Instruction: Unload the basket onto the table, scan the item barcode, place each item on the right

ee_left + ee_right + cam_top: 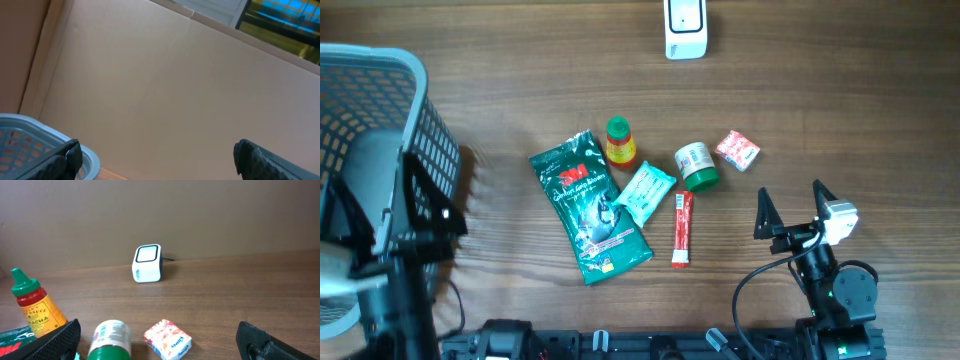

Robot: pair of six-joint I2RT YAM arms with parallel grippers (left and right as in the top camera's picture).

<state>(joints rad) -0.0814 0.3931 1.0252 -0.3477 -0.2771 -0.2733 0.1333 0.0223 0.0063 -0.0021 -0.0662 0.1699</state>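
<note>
– Right gripper (790, 195): how does it stand?
– Wide open, as far as my jaws go, with nothing between them. It hangs low over the table (840, 90) close to the near edge, toward the right corner, and points at the far edge.
– And the left gripper (156, 150)?
– Just as wide, and empty too. It is up over the grey basket (390, 62) at the left edge. Its camera sees the basket's rim and a plain wall.
– Where is the scanner?
– The white scanner (685, 28) stands at the far edge, about midway along it, well apart from both grippers.
– And the items?
– Six lie bunched in the middle of the table.
  - The green pouch (588, 205) is the one nearest the left edge.
  - The teal tissue pack (645, 192) lies against the pouch's right side.
  - The sauce bottle (620, 143) with a green cap is just beyond those two, toward the far edge.
  - The white jar (696, 165) lies on its side, green lid toward me.
  - The red-and-white packet (737, 150) is near the jar, toward the right edge.
  - The red stick sachet (682, 228) lies nearest the near edge, between the pouch and my right gripper.
  I cannot tell which one is meant for scanning.
</note>
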